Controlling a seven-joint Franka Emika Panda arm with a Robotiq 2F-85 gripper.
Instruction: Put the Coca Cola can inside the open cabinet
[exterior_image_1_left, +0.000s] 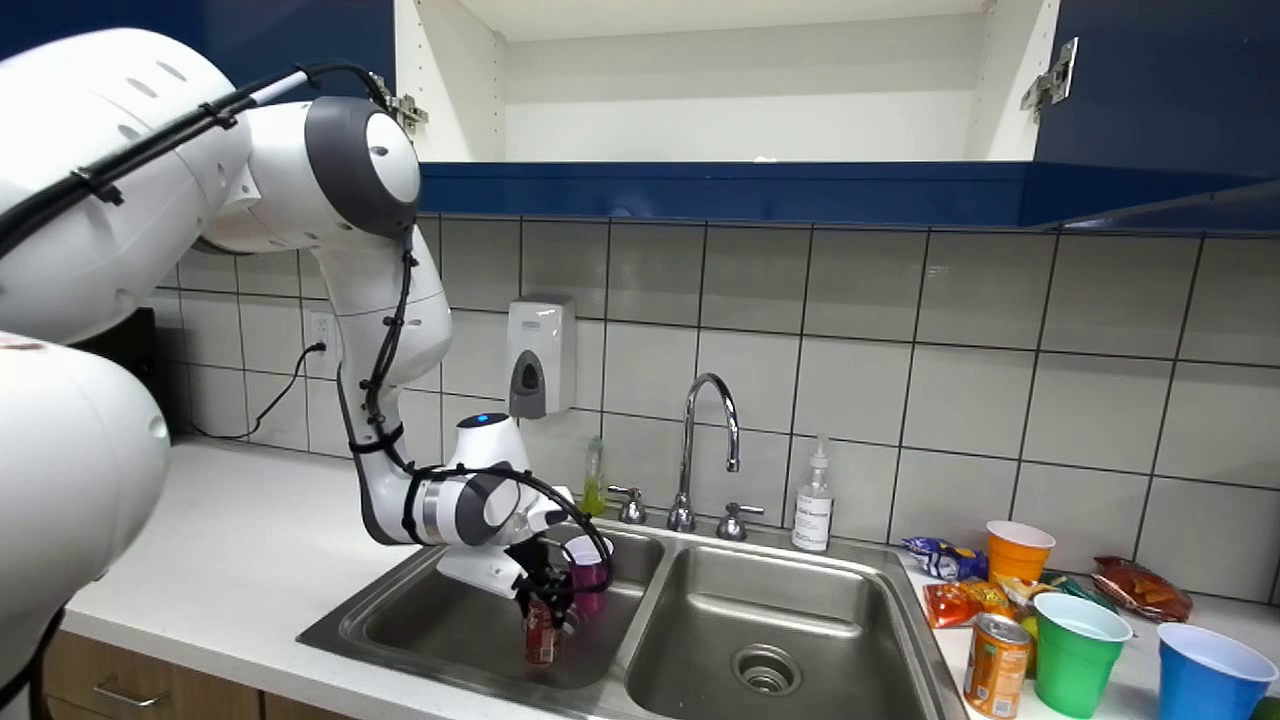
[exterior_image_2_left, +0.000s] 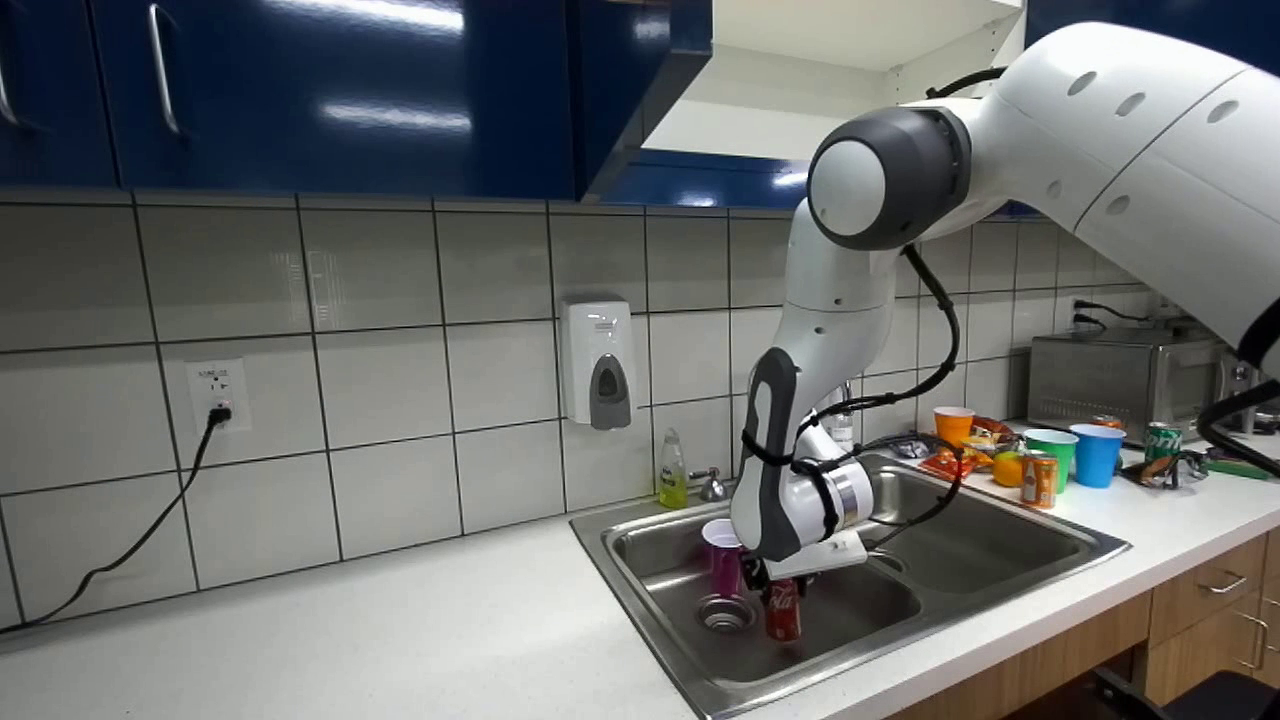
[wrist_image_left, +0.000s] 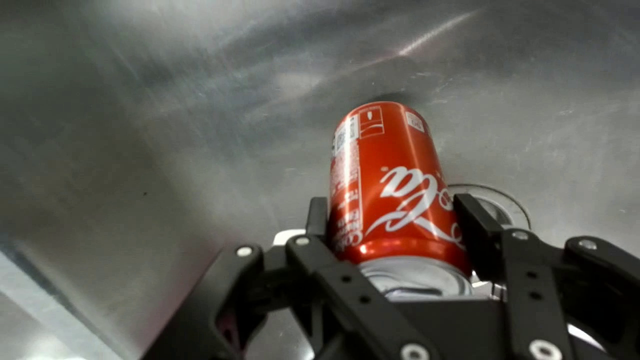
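Observation:
The Coca Cola can (exterior_image_1_left: 541, 642) is small, red and roughly upright in the left sink basin in an exterior view. It also shows in an exterior view (exterior_image_2_left: 783, 612) and in the wrist view (wrist_image_left: 392, 160), silvery top toward the gripper. My gripper (wrist_image_left: 392, 215) is around its upper part, with one finger touching each side. I cannot tell whether the can's base touches the sink floor. The open cabinet (exterior_image_1_left: 720, 190) is above the sink, with blue fronts and a cream interior. It also shows in an exterior view (exterior_image_2_left: 700, 180), partly hidden by the arm.
A purple cup (exterior_image_2_left: 723, 565) stands in the same basin beside the gripper. The faucet (exterior_image_1_left: 690, 450), a soap bottle (exterior_image_1_left: 813, 505) and a wall dispenser (exterior_image_1_left: 541, 358) are behind the sink. Coloured cups (exterior_image_1_left: 1080, 650), an orange can (exterior_image_1_left: 996, 668) and snack bags are on the counter.

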